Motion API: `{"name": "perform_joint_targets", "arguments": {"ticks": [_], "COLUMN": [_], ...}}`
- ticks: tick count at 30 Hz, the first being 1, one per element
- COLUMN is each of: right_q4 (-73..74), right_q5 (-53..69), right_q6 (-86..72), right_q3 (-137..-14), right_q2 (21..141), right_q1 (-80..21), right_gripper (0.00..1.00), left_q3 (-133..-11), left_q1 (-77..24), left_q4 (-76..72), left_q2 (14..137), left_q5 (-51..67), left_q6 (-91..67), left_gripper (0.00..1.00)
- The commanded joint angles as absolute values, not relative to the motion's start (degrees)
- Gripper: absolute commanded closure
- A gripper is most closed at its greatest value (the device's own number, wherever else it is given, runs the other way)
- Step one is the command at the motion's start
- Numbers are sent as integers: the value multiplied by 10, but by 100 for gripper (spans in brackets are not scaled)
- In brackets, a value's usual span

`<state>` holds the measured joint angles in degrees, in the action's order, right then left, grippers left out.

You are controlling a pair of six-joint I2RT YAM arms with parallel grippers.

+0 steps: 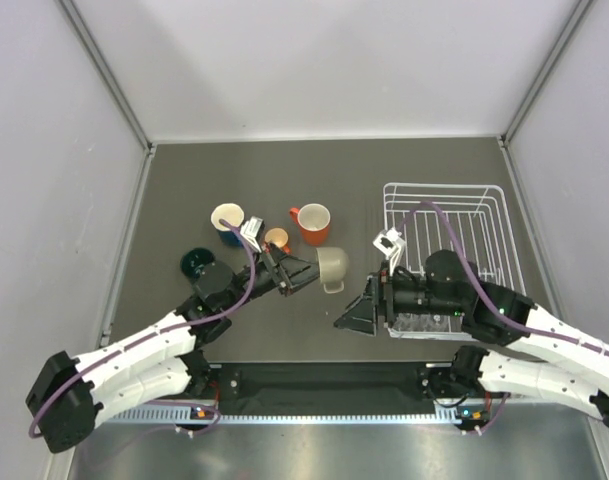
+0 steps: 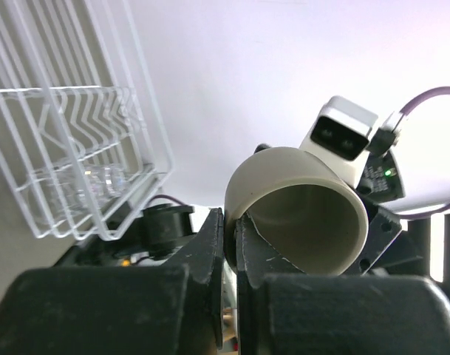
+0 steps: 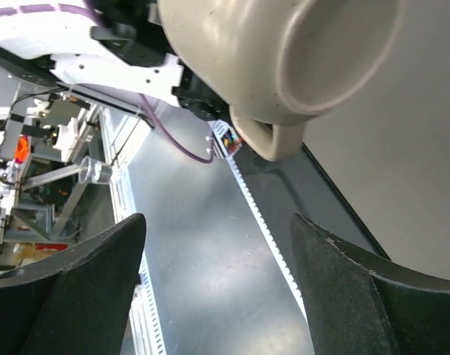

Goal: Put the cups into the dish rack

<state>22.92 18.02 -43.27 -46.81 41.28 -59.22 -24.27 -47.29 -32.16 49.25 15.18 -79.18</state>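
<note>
We have the dish rack (image 1: 442, 186) at the right side of the table. Our right gripper (image 1: 356, 315) is spread wide and grasps nothing, just beside the beige mug (image 1: 333, 266). Our left gripper (image 1: 306, 275) pinches this mug by its rim, between the two arms. For a good handover, we think the right fingers must close on the mug handle before the left one releases.
</note>
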Motion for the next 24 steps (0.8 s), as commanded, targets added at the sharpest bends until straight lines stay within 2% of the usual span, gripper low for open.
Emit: {"name": "perform_joint_targets", "arguments": {"ticks": [1, 11, 15, 22, 24], "right_q4": [138, 56, 19, -24, -29], "right_q5": [117, 75, 59, 57, 52], "right_q6": [-440, -482, -503, -521, -528], "right_q3": [-484, -463, -459, -458, -454], "right_q2": [416, 431, 439, 460, 463], "right_q1": [-635, -644, -644, -645, -646], "right_gripper": [22, 35, 49, 59, 65], "left_q3": [-225, -207, -203, -204, -204], "left_q1": [-470, -471, -471, -470, -471], "left_q4": [-517, -532, -531, -534, -539], "left_q2": [495, 472, 466, 468, 468], "left_q5": [160, 163, 165, 167, 169], "left_q6": [-857, -860, -861, -864, -865], "left_gripper": [100, 100, 100, 100, 100]}}
